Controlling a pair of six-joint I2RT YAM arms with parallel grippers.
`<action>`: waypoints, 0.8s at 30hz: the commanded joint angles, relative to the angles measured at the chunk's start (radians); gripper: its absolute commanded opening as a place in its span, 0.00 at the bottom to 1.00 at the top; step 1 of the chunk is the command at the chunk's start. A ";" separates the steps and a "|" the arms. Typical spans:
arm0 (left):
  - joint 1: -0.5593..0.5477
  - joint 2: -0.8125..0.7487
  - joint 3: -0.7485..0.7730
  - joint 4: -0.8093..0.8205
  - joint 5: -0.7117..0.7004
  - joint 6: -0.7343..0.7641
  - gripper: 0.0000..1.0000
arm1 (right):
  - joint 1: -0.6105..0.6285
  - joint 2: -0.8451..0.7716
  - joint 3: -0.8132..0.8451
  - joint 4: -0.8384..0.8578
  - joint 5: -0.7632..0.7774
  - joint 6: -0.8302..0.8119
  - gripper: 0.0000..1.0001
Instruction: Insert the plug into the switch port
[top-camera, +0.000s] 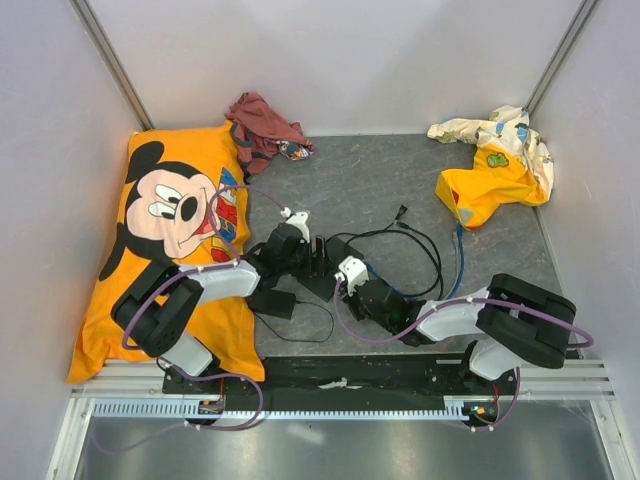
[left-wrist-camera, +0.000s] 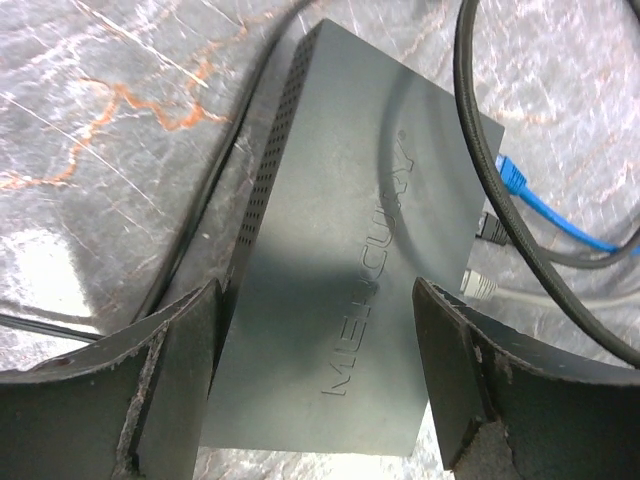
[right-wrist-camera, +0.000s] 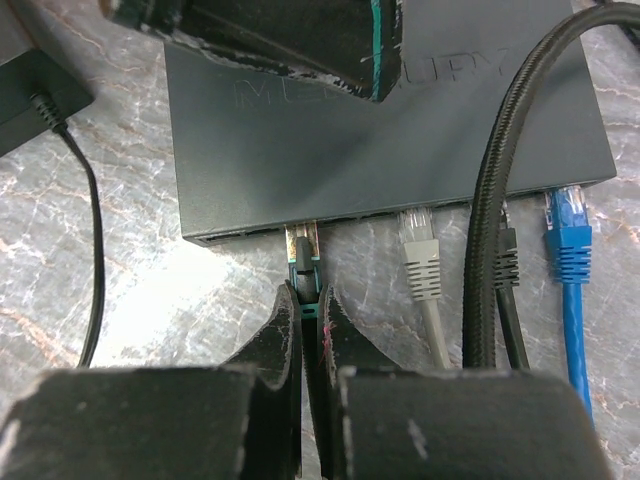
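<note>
The switch (right-wrist-camera: 400, 150) is a flat matte-black box with raised lettering; its ports line the near face. My right gripper (right-wrist-camera: 308, 295) is shut on a plug (right-wrist-camera: 303, 262) with a dark teal boot. The plug's metal tip sits at the leftmost port (right-wrist-camera: 302, 232), part-way into it. My left gripper (left-wrist-camera: 315, 375) is open, its fingers (left-wrist-camera: 185, 380) wide apart at either side of the switch (left-wrist-camera: 340, 250); contact cannot be told. From above, both grippers, left (top-camera: 300, 242) and right (top-camera: 346, 272), meet over the switch (top-camera: 325, 262), which is mostly hidden.
Grey (right-wrist-camera: 420, 255), black (right-wrist-camera: 506, 262) and blue (right-wrist-camera: 568, 240) plugs sit in other ports. A thick braided cable (right-wrist-camera: 500, 190) arches over the switch. An adapter brick (top-camera: 272, 303) with cord lies left. A Mickey pillow (top-camera: 170, 230), red cloth (top-camera: 265, 125) and yellow cloth (top-camera: 495, 165) lie around.
</note>
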 joint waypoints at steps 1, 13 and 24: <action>-0.124 0.008 -0.025 0.077 0.296 -0.196 0.79 | -0.013 0.017 0.143 0.271 0.099 -0.008 0.00; 0.143 -0.139 0.197 -0.210 0.097 0.063 0.84 | -0.028 -0.107 0.117 -0.120 0.026 0.047 0.47; 0.302 -0.375 0.327 -0.407 -0.006 0.164 0.87 | -0.305 -0.252 0.396 -0.472 -0.039 0.050 0.87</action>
